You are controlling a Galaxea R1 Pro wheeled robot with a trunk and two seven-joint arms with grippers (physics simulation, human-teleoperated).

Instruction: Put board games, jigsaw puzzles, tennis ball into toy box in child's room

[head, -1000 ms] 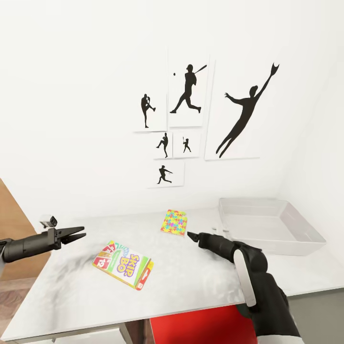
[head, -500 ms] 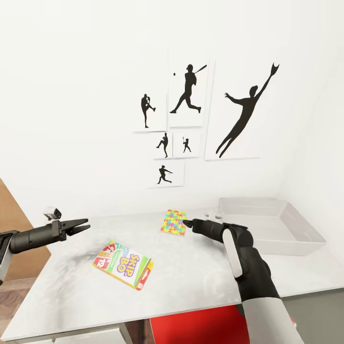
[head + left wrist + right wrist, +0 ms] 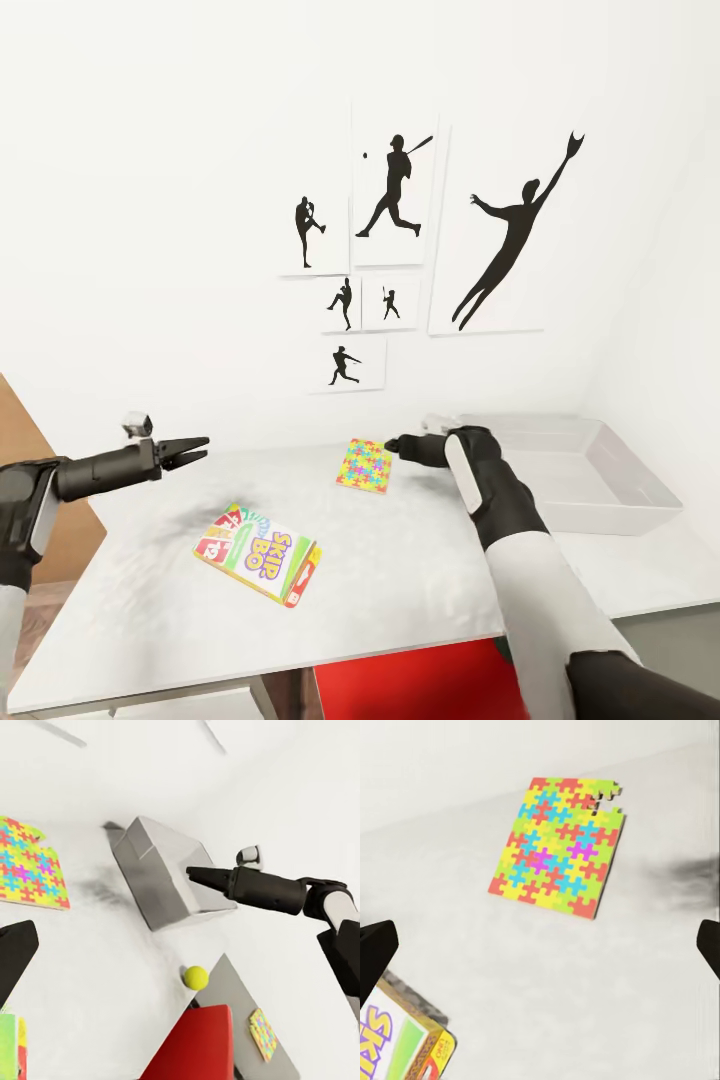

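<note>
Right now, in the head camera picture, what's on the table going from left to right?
Left gripper → SKIP BO game box → jigsaw puzzle → right gripper → grey toy box.

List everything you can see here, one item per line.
Flat multicoloured jigsaw puzzles: two; one on the table just ahead of the right gripper, one on a grey surface past the table edge.
White SKIP BO game box: one, near the table's front.
Small yellow-green tennis ball: one, near the table edge.
Light-grey plastic toy box: one, empty, table's right end.
Pale table: one.
Black baseball silhouette pictures: six, wall.
Red object: one, below the table.
Left gripper: open.
Right gripper: open.
</note>
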